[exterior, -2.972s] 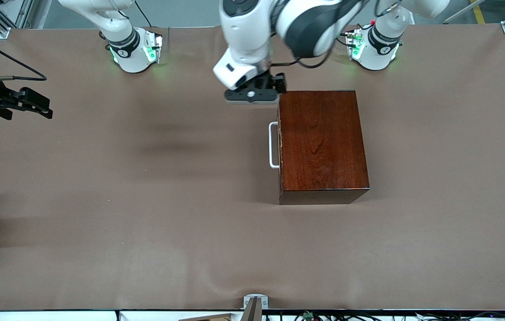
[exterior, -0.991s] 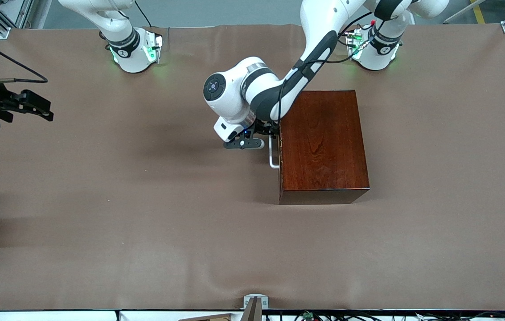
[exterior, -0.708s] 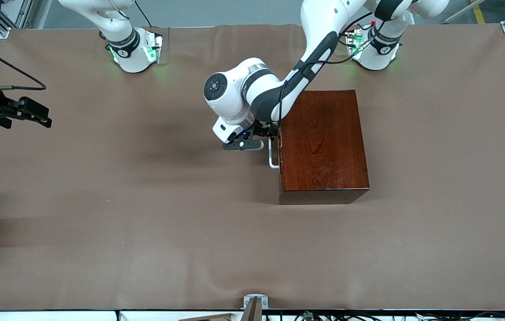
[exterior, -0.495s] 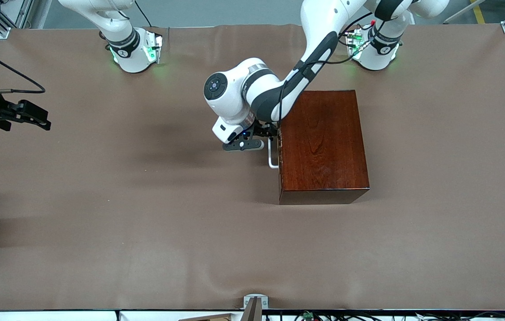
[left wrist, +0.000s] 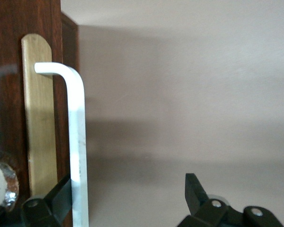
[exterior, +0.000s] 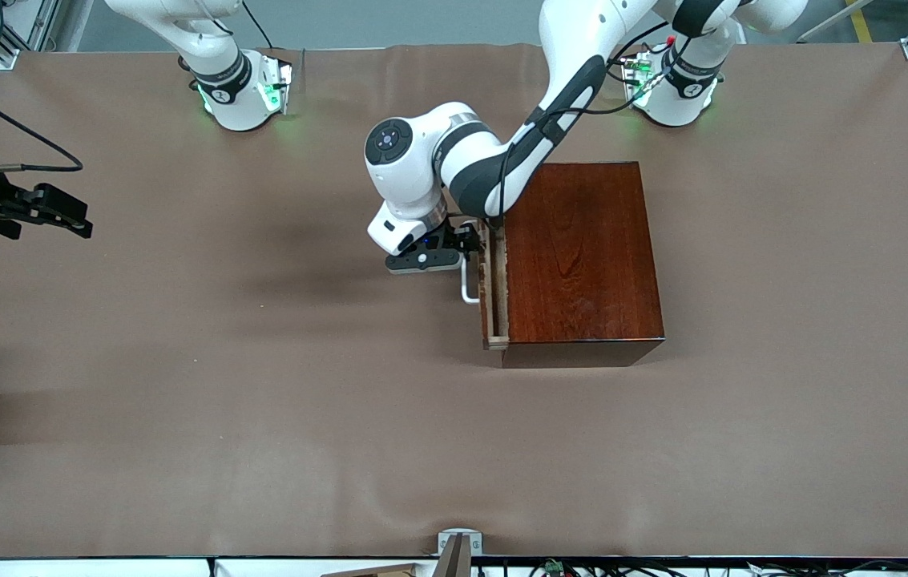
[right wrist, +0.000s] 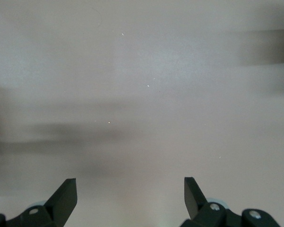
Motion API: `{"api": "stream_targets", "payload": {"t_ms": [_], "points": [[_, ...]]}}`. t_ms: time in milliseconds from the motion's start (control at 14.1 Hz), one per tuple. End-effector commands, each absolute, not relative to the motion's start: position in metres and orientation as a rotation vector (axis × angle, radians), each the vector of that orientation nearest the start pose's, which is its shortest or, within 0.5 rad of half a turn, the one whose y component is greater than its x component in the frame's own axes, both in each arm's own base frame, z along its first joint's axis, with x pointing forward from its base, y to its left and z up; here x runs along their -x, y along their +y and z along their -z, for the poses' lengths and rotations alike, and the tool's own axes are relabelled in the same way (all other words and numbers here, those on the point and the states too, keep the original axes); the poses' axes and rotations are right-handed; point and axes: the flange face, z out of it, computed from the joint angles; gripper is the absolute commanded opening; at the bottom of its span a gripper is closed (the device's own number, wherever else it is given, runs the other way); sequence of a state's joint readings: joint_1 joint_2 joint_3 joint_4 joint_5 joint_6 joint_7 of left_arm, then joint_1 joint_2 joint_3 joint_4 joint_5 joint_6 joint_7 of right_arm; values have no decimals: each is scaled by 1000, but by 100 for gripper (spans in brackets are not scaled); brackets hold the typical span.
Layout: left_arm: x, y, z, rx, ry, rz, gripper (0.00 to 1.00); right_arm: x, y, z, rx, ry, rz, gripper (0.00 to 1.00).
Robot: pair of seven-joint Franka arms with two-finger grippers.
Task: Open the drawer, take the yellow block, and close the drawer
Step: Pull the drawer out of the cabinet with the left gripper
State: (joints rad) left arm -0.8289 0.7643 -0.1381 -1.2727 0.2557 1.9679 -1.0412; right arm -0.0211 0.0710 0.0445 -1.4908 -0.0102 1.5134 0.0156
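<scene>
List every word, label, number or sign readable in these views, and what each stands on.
No readable text anywhere.
Right arm's base: small dark mark on its band, too small to read.
Left arm's base: same kind of mark, too small to read.
Wooden box, drawer, white handle: blank.

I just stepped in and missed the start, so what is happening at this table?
The left arm's gripper is at the white U-shaped bar handle of the pale-wood drawer in the glossy reddish-brown wooden box. Its fingers stand open, with one hooked against the handle. The drawer is out only a narrow strip, and no yellow block shows inside yet. The right arm's gripper waits open above the brown table at its own end.
</scene>
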Motion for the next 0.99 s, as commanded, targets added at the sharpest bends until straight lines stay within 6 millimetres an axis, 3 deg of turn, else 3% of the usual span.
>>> {"api": "stream_targets", "payload": {"t_ms": [0,920], "points": [[-451,-600,-292,3072,-23,176,100,-569,10,-620,3137,0,-72,100],[-442,-627,-300,3224,-29,251,100,-571,13,-620,3135,-5,-58,100]]}}
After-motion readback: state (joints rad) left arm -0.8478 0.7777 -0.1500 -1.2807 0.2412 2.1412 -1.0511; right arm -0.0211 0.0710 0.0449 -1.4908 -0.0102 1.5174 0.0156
